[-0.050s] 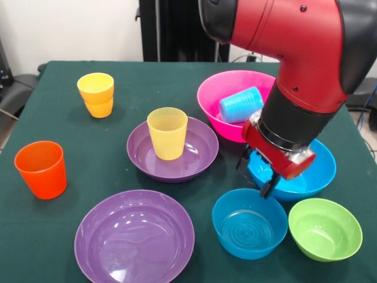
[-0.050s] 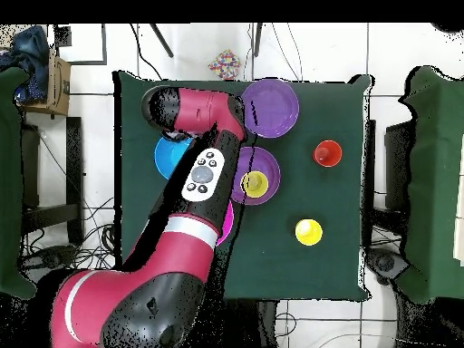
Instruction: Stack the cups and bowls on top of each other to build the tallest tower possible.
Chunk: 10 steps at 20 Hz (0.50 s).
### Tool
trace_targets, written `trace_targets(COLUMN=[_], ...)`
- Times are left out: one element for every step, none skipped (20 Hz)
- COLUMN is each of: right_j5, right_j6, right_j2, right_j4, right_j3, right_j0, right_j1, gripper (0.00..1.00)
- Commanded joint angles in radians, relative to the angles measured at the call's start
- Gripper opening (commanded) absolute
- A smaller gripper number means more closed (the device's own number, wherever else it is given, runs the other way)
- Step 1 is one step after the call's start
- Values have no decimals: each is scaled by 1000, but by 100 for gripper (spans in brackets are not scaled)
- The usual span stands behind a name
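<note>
Front view: low, close, across table [image 1: 118, 82], arm [image 1: 294, 71] entering at 1 to 2 o'clock. Overhead view: high, straight down, arm base at 7 o'clock. Shared: tabletop.

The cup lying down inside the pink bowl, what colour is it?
Light blue cup; the front view shows it best.

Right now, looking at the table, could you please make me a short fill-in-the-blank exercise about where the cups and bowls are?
1. The pale yellow cup stands upright in a ____ bowl.
2. The light blue cup lies on its side in the ____ bowl.
3. The two amber-yellow cups are ____ together.
4. The orange cup stands directly on the ____.

Missing words: purple; pink; stacked; table
</note>
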Motion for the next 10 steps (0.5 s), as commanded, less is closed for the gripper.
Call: trace_targets(right_j5=[-120,-138,-156,-142,-111,-92,-91,-89,-90,-91], right_j6=[255,271,286,292,290,284,276,273,265,255], right_j2=[30,22,14,7,1,-3,0,-1,0,6], right_j4=[10,10,11,12,15,17,19,22,21,22], right_j3=[28,39,50,53,46,39,41,41,53,64], right_j0=[33,42,52,56,55,53,50,47,47,44], right_j1=[2,0,-2,-6,-8,-9,-13,-15,-21,-25], gripper=[100,100,100,100,100,100,100,100,100,100])
